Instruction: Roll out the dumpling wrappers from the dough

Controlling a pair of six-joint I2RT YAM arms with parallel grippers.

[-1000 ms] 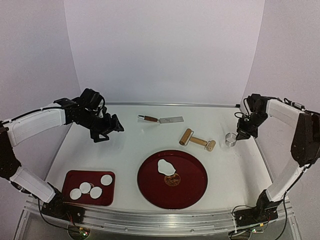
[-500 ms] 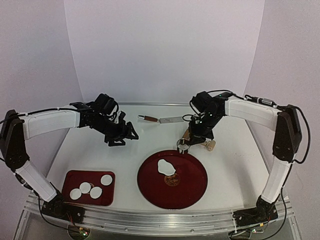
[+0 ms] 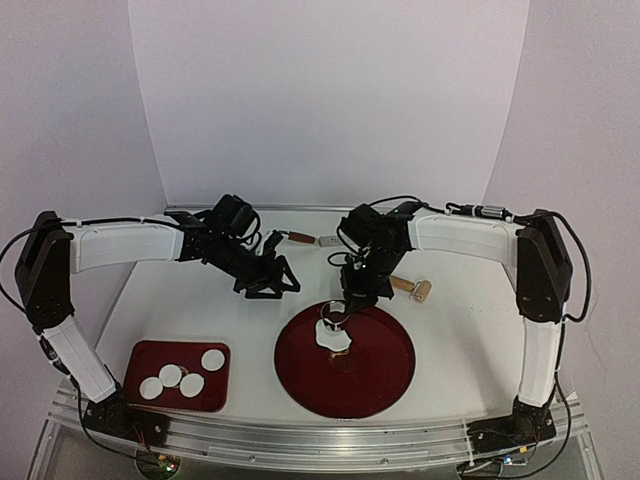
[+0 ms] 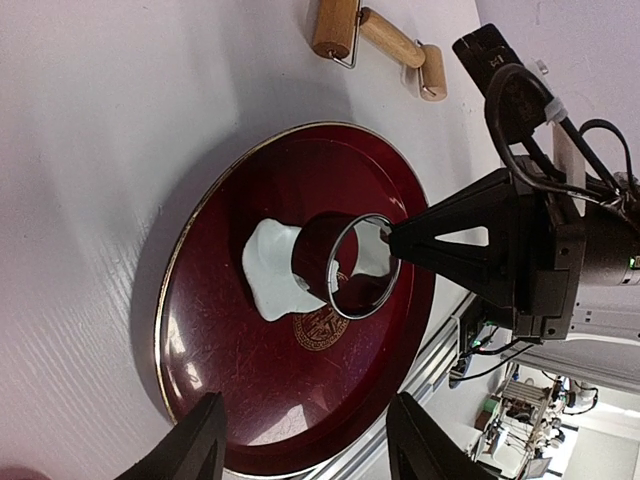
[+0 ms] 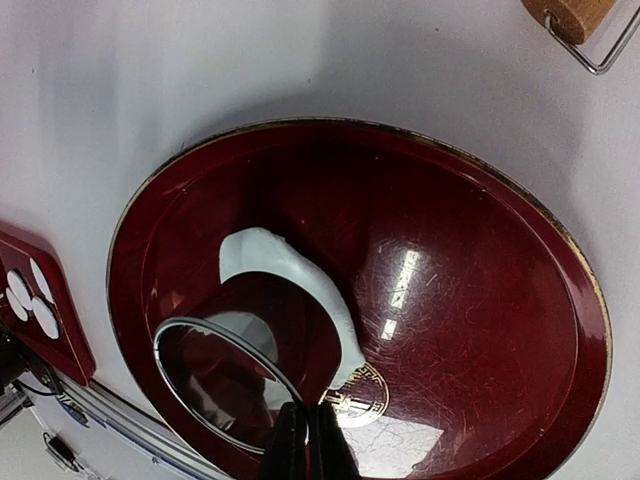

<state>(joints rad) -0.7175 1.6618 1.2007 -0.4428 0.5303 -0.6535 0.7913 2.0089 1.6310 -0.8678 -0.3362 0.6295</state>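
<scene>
A ragged white dough piece (image 3: pixel 334 336) lies on the round red plate (image 3: pixel 390 375). My right gripper (image 3: pixel 340 310) is shut on the rim of a small metal ring (image 5: pixel 222 385), which hangs tilted just above the dough (image 5: pixel 295 275). In the right wrist view its fingers (image 5: pixel 306 440) pinch the ring's near edge. My left gripper (image 3: pixel 282 287) hovers open and holds nothing, left of the plate's far edge. From the left wrist view, the ring (image 4: pixel 352 265) and dough (image 4: pixel 268 282) lie ahead of it. Several round dumpling wrappers (image 3: pixel 181 377) lie in the small red tray (image 3: pixel 150 352) at front left.
A wooden rolling pin (image 3: pixel 408 286) lies behind the plate, partly hidden by my right arm. A flat metal scraper with a wooden handle (image 3: pixel 300 238) lies near the back. The table's front rail (image 3: pixel 320 432) runs close below the plate and tray.
My right arm swung from the table's right side to over the plate, carrying the ring. My left arm moved right toward the plate, and its jaws narrowed.
</scene>
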